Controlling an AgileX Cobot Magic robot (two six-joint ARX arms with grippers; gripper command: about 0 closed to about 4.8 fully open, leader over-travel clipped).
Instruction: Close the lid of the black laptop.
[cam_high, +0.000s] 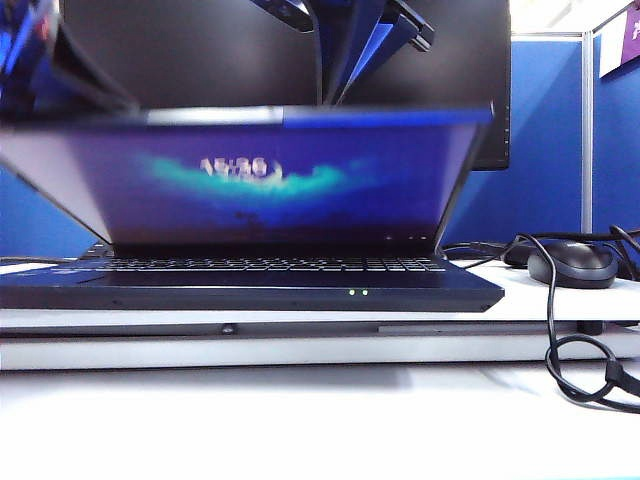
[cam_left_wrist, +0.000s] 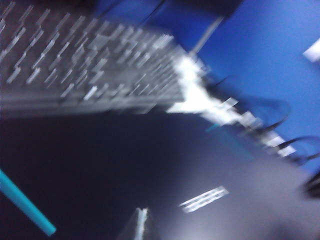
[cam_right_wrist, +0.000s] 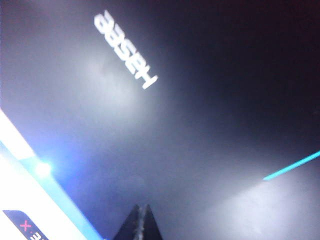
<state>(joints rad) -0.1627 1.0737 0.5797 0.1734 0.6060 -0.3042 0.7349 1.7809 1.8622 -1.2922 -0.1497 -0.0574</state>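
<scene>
The black laptop (cam_high: 250, 291) sits open on the white desk, with green LEDs on its front edge. Its lid (cam_high: 270, 180) leans far forward over the keys, blurred, with the screen lit blue. Blue-and-black arm parts (cam_high: 400, 30) hang above and behind the lid's top edge. In the left wrist view, my left gripper (cam_left_wrist: 141, 225) is shut, its tips at the lid's dark outer face (cam_left_wrist: 100, 170). My right gripper (cam_right_wrist: 141, 222) is also shut with nothing in it, at the outer face (cam_right_wrist: 200, 125) below the white Hasee logo (cam_right_wrist: 125, 50).
A large black monitor (cam_high: 200, 50) stands behind the laptop, against a blue partition (cam_high: 545, 130). A black mouse (cam_high: 572, 264) and its looping cable (cam_high: 570, 340) lie to the right. A separate black keyboard (cam_left_wrist: 85, 65) lies beyond the lid.
</scene>
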